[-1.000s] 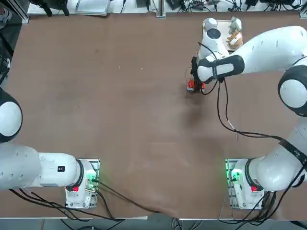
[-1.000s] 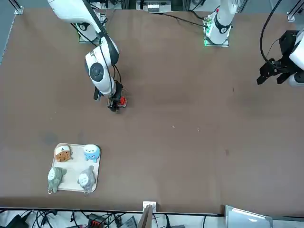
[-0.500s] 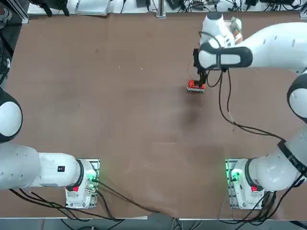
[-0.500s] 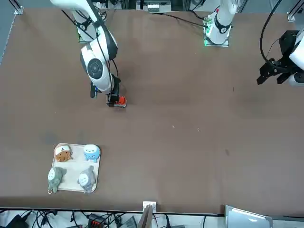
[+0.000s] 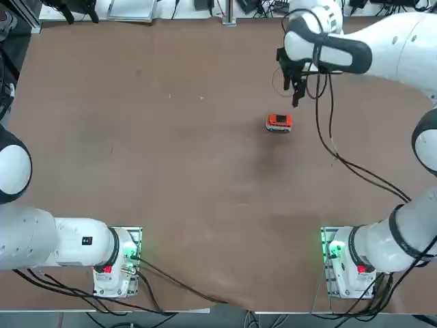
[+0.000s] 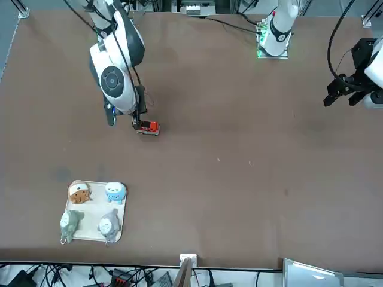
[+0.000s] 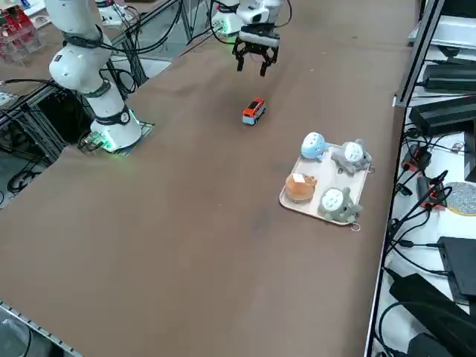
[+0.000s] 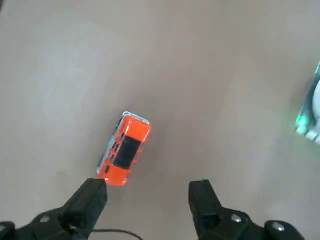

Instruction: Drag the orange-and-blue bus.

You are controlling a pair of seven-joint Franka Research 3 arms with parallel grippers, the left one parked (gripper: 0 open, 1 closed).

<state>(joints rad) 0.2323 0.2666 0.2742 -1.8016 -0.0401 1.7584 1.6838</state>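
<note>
Hovering w/ fingers spread, R hand — nothing gripped — is near the boxy orange bus on the smooth brown bench; side view shows blue lower trim, top view doesn't.

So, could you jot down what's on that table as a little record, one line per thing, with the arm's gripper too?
bus: orange-red on top, light blue low on its side, wheels on the table
right gripper: open, raised above the table, apart from the bus
tray: pale, carries four small figures
figures: orange-brown, light blue, two grey
bus and tray: apart
</note>
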